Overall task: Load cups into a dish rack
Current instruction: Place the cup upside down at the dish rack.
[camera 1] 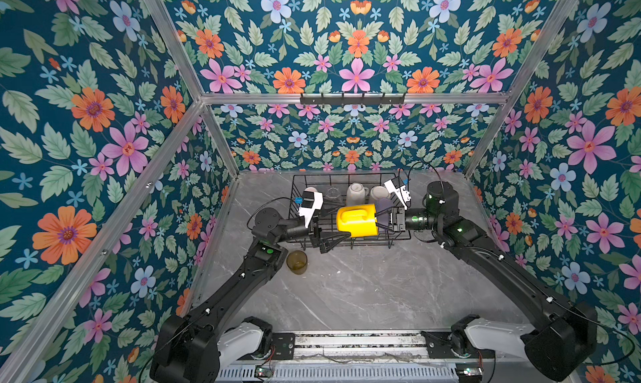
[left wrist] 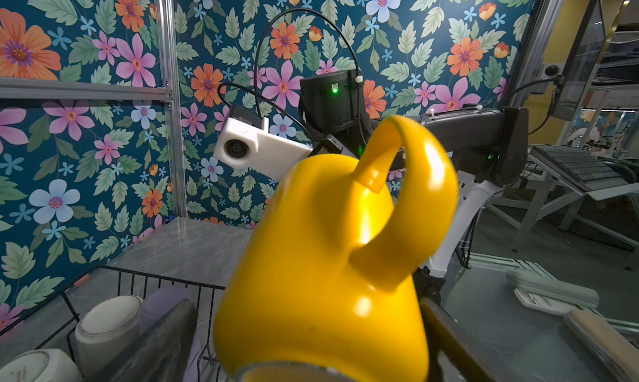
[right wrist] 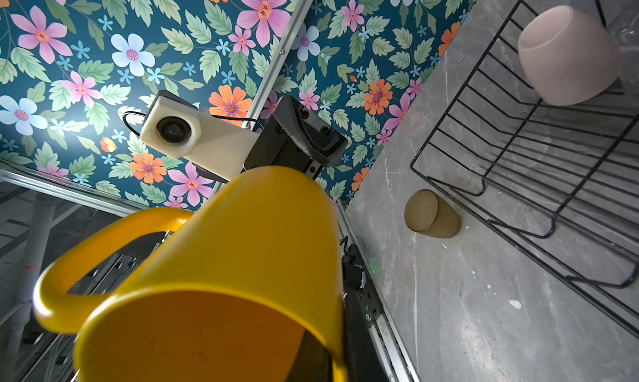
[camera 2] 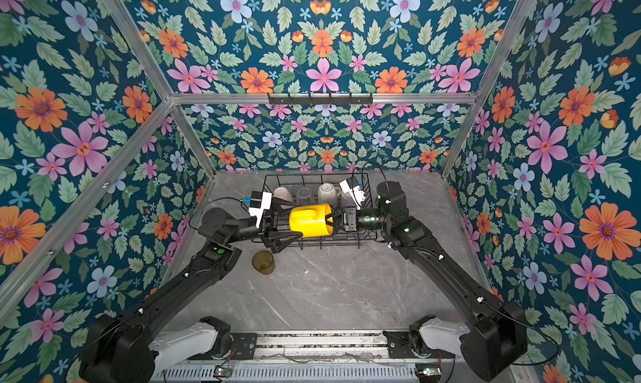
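A yellow mug [camera 1: 357,220] [camera 2: 310,220] hangs on its side over the front of the black wire dish rack [camera 1: 347,174] [camera 2: 312,174]. My right gripper [camera 1: 379,221] [right wrist: 328,359] is shut on its rim, one finger inside the mouth. My left gripper [camera 1: 334,225] [left wrist: 307,345] is open, and its fingers [left wrist: 166,338] flank the mug's base [left wrist: 328,259] without closing. An olive-brown tumbler [camera 1: 297,261] [right wrist: 432,214] sits on the table in front of the rack's left corner. In the rack's back row are a pale pink cup [camera 1: 310,192] [right wrist: 567,55], a clear glass [camera 1: 333,192] and a white mug [camera 1: 357,194].
A lilac tumbler [left wrist: 166,300] and another white cup [left wrist: 107,321] stand at the rack's right end, close under my right wrist. The grey marble table [camera 1: 364,294] stretches forward from the rack. Floral walls close in the back and both sides.
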`<action>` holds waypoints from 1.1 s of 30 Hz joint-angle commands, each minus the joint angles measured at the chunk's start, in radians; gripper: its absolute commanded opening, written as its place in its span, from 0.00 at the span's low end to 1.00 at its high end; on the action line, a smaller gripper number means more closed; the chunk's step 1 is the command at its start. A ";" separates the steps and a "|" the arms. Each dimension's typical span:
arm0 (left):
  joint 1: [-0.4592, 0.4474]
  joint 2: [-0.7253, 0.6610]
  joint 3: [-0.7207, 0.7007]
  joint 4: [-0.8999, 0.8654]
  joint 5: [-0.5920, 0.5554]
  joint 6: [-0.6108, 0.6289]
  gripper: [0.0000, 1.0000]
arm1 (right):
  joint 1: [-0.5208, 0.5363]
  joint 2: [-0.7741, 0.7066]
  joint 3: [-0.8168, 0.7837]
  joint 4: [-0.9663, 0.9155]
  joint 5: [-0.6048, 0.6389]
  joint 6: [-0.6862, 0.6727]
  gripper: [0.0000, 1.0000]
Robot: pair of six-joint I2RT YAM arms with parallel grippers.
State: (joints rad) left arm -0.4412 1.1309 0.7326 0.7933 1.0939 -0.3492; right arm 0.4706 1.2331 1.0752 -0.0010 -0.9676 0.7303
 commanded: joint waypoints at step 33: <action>0.001 0.015 0.027 0.077 0.133 -0.057 0.93 | 0.071 0.147 0.043 0.334 -0.083 0.185 0.00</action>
State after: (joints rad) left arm -0.4404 1.1446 0.7517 0.8379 1.1763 -0.3935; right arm 0.5377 1.3769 1.1046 0.2440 -1.0416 0.8906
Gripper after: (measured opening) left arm 0.933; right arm 0.083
